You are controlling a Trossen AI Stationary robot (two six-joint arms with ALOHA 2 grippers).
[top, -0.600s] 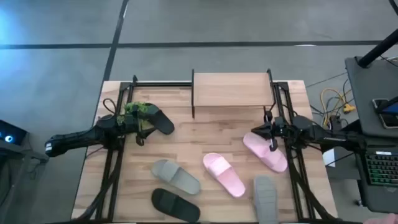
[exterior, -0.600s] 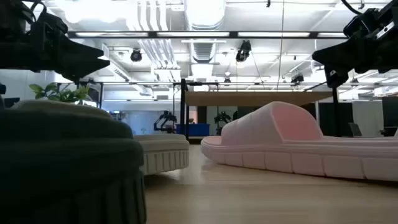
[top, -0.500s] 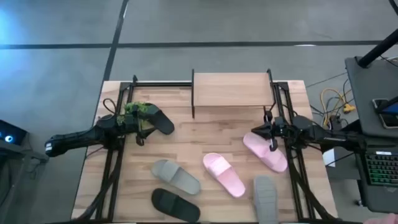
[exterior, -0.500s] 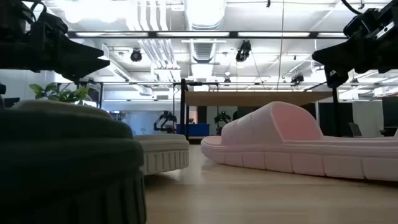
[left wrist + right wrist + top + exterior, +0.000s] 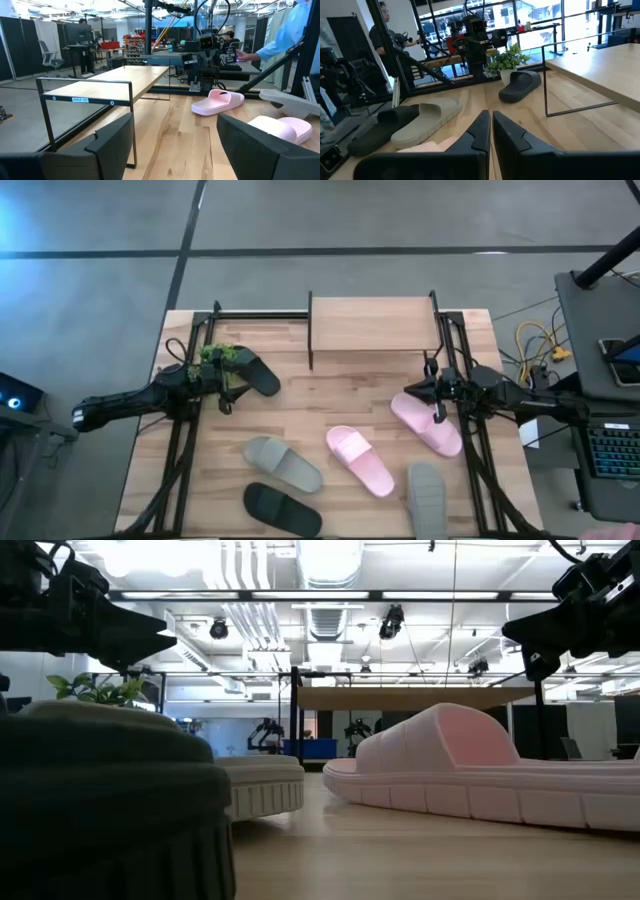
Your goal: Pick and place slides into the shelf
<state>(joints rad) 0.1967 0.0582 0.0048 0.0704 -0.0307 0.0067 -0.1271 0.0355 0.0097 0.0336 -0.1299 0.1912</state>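
Observation:
The shelf (image 5: 372,323) stands at the table's far edge, its plank top bare. Six slides lie on the table: one black (image 5: 262,375) beside the small plant, another black (image 5: 283,508) at the near edge, a grey one (image 5: 283,463) near it, a second grey (image 5: 427,500) at the near right, and two pink (image 5: 360,460) (image 5: 425,423). My left gripper (image 5: 230,388) hovers open just left of the far black slide. My right gripper (image 5: 407,392) hovers shut (image 5: 490,131) over the far end of the right-hand pink slide, above the table (image 5: 560,630).
A small green plant (image 5: 222,358) sits by my left gripper. Black arm frames run along both table sides. Bare wood lies between the shelf and the slides. A monitor, keyboard and cables stand right of the table; people show in the room behind (image 5: 295,30).

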